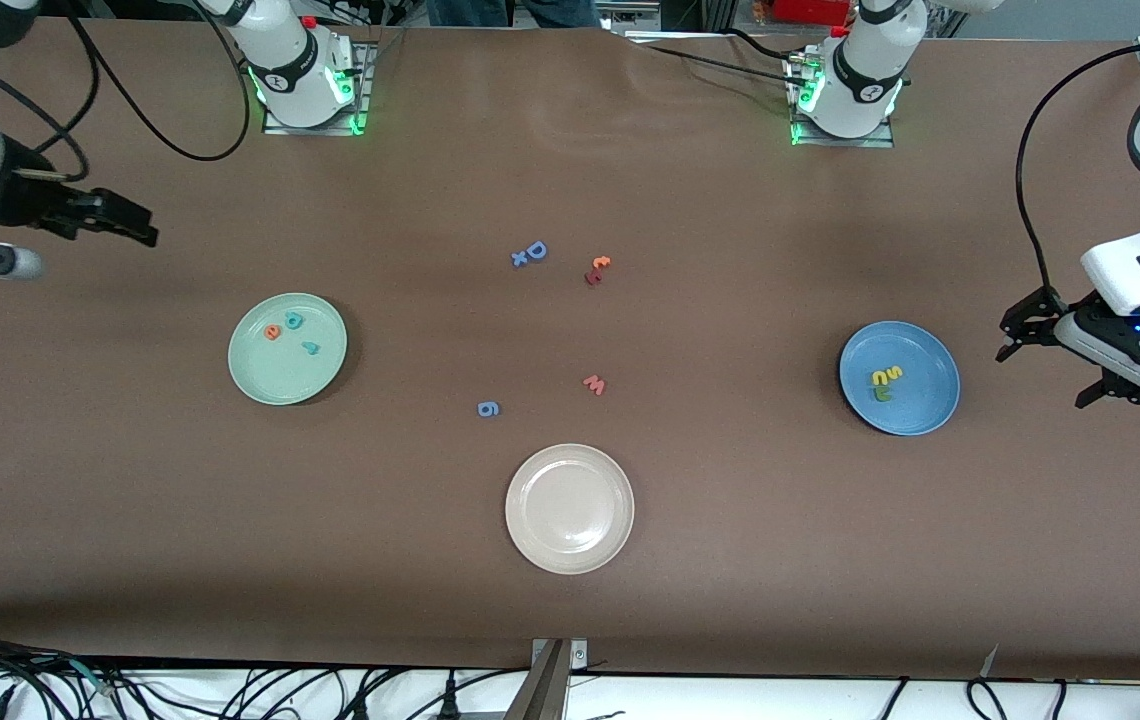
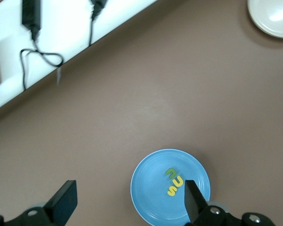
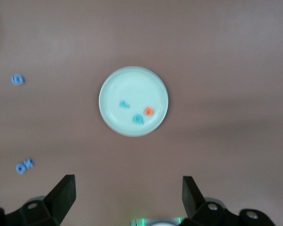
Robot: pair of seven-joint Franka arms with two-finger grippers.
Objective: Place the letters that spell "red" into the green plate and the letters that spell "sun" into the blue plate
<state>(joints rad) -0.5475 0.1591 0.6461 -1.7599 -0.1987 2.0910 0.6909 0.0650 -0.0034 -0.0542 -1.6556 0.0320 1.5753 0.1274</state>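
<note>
Left claw (image 1: 1050,365) released, empty, over table beside blue plate (image 1: 930,420); right claw (image 1: 135,225) released, still moving. Foam letters (image 1: 885,382) likely featherlight, soft; pinch across edges.

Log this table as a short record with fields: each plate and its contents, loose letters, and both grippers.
green plate: holds an orange letter and two teal letters
blue plate: holds two yellow letters and a green letter, bunched together
white plate: nothing on it, nearest the front camera
loose letters: blue pair, orange and dark-red pair, salmon letter, blue letter, all on the table between the plates
left gripper: open, holding nothing, in the air past the blue plate at the table's end
right gripper: open, holding nothing, up near the green plate's end
</note>
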